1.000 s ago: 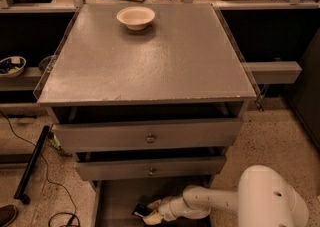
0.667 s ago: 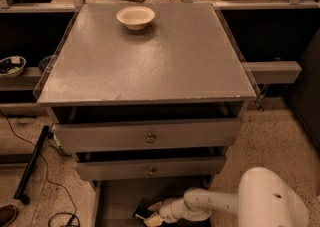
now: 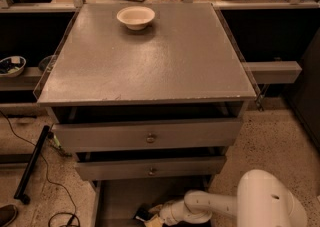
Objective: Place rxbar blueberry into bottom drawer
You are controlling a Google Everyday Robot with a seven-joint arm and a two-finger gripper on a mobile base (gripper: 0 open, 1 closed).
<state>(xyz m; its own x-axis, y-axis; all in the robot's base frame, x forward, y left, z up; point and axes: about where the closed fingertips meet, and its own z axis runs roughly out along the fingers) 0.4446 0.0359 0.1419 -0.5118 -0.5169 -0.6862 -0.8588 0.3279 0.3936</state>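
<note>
The bottom drawer (image 3: 120, 198) stands pulled out below the two upper drawers, its grey floor showing at the bottom of the camera view. My gripper (image 3: 150, 216) reaches into it from the right on a white arm, low at the frame's bottom edge. A small dark bar, the rxbar blueberry (image 3: 142, 215), shows at the gripper's tip just above the drawer floor. Whether the bar is still held I cannot make out.
A white bowl (image 3: 135, 17) sits at the back of the cabinet top (image 3: 150, 61). The two upper drawers (image 3: 150, 137) with round knobs are slightly open. A black pole (image 3: 31, 163) and cables lie on the floor at left. The arm's white shoulder (image 3: 267, 201) fills the lower right.
The gripper and dark bar have stayed in the bottom drawer, shifting only slightly lower and to the left. Nothing else has moved.
</note>
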